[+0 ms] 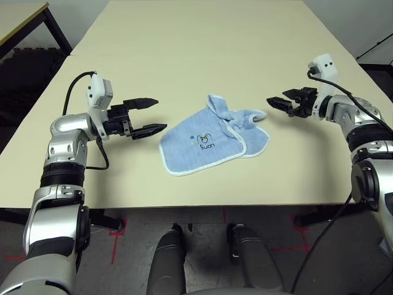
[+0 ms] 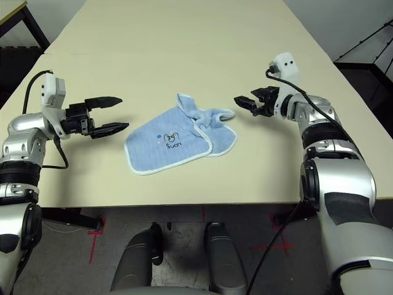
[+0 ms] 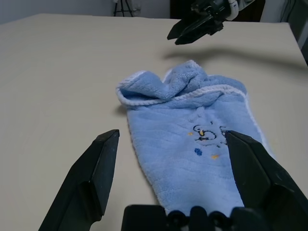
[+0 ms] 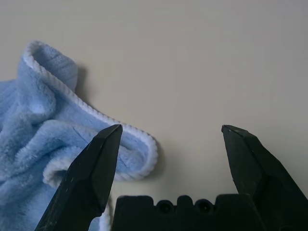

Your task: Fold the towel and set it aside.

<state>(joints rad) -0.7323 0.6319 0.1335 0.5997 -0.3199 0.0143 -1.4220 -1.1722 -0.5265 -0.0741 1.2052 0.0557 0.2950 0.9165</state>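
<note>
Beige table (image 1: 202, 43) | towel (image 1: 209, 142) lies mid-table between both arms, loosely folded, far end bunched | left gripper (image 1: 149, 115) and right gripper (image 1: 277, 104) flank it, untouching, fingers apart — likely poised to regrasp its ends

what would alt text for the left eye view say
A light blue towel lies rumpled and partly folded on a beige table. The left claw and right claw hover open on either side, neither touching it.
</note>
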